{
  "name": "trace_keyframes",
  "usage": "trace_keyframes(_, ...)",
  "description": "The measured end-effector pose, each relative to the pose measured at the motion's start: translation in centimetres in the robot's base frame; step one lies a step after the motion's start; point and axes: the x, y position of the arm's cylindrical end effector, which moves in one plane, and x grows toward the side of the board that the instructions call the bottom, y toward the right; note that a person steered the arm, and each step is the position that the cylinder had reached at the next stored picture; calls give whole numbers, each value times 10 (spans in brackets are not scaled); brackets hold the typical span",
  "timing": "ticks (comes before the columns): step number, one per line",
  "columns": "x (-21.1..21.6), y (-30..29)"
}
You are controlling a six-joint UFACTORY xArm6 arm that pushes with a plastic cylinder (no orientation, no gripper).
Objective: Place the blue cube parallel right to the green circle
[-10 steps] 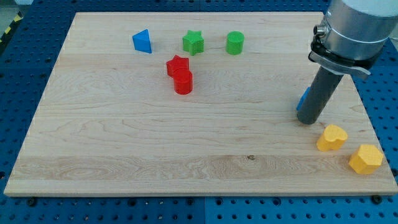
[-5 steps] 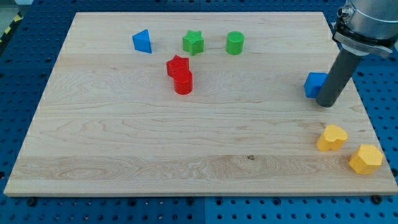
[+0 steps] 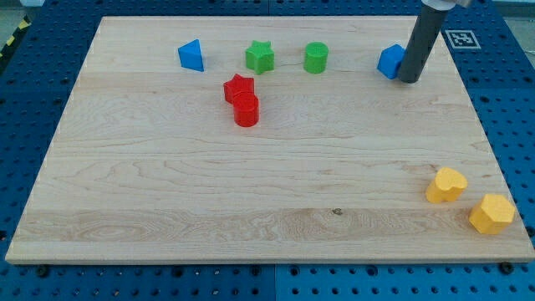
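Pressing my tip against the right side of the small blue cube on the wooden table, nudging it level with, well right of, the green cylinder; no gripper fitted.

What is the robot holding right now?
Nothing is held: I have no pincer, only a rod. My tip stands against the blue cube, at its right side, pushing it.
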Motion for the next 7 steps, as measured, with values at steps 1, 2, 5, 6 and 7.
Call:
trace_keyframes(1, 0, 0)
trace_keyframes(2, -4, 0)
trace_keyframes(5, -6, 28)
trace_keyframes(6, -6, 60)
trace_keyframes(7, -22, 66)
